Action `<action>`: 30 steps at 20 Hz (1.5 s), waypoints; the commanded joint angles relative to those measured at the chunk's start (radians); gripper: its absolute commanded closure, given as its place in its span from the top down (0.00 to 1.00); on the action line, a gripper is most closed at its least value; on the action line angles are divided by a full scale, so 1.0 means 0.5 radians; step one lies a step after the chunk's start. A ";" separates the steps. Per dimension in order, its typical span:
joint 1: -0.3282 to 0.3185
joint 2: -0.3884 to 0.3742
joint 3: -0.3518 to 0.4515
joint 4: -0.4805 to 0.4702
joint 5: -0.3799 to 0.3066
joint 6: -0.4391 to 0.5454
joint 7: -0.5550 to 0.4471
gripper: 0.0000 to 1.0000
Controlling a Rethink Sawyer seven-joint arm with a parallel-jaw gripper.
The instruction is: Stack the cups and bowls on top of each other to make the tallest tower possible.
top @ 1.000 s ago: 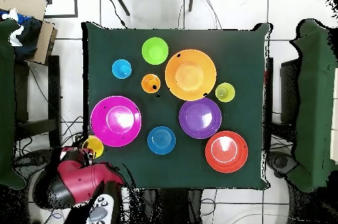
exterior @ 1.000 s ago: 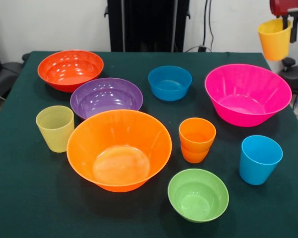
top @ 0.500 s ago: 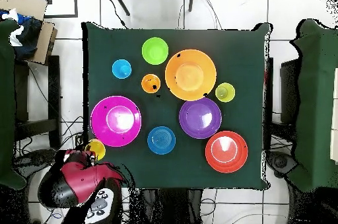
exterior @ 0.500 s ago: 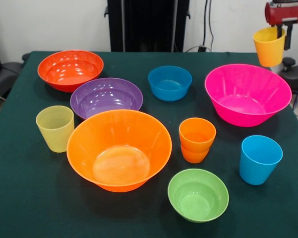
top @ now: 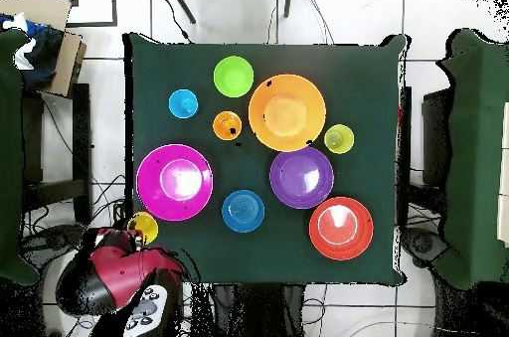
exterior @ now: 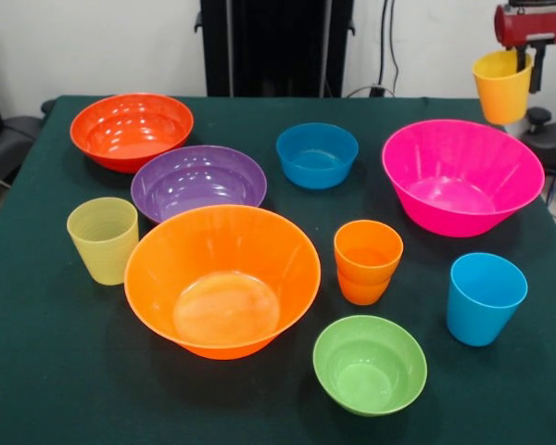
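I see the pincer (exterior: 528, 57) clamped on the yellow cup's (exterior: 503, 86) rim, one finger inside, cup hanging upright in the air near the desk's (exterior: 37, 371) far corner, just behind the hot pink bowl (exterior: 461, 176). Overhead: yellow cup (top: 143, 226) just inside the desk edge beside the pink bowl (top: 175, 182). Only the small orange cups stacked; orange bowl (exterior: 221, 280), purple bowl (exterior: 198, 182), the rest sit separate

The gripper (exterior: 528, 56) holding the yellow cup (exterior: 502, 85) has lowered and drawn back toward the table's far corner.
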 commanded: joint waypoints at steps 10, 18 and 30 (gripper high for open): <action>0.006 0.224 -0.020 -0.117 -0.100 -0.175 0.196 0.00; -0.004 0.166 -0.040 -0.099 -0.098 -0.122 0.162 0.00; 0.105 -0.099 -0.114 -0.042 0.063 0.251 0.217 0.00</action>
